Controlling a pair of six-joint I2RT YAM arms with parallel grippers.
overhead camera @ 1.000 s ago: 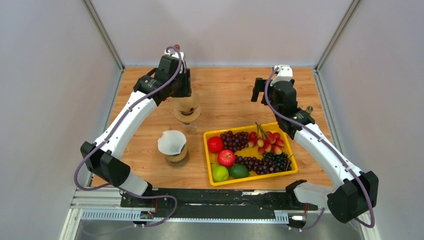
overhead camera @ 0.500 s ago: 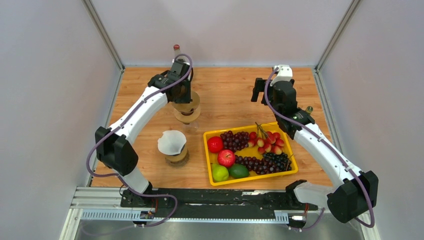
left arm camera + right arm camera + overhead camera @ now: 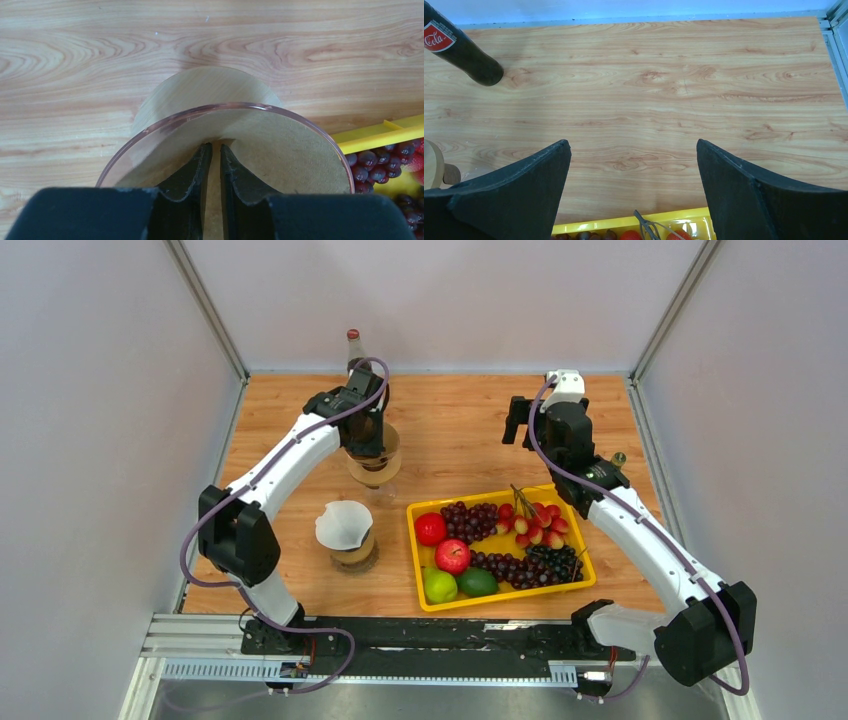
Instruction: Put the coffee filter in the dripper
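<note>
Under the left tool [image 3: 216,146], on the counter [image 3: 100,50], stands a glass cup [image 3: 150,131] lined with the brown filter [image 3: 280,150]. That tool has dropped into the cup and narrowed to a slit, not yet pinching a filter fold, so pickup isn't secured. Back toward its base waits the dripper [image 3: 345,525]. Idle, the right tool [image 3: 633,145] gapes wide, empty.

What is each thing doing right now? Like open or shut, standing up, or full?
left gripper, slightly open, holding nothing.
right gripper, open, holding nothing.
brown filter, inside the glass dripper, not pinched.
glass dripper, upright, filter in it.
white filter, open side up on its holder, untouched.
cola bottle, standing, cap on.
yellow tray, filled with fruit.
</note>
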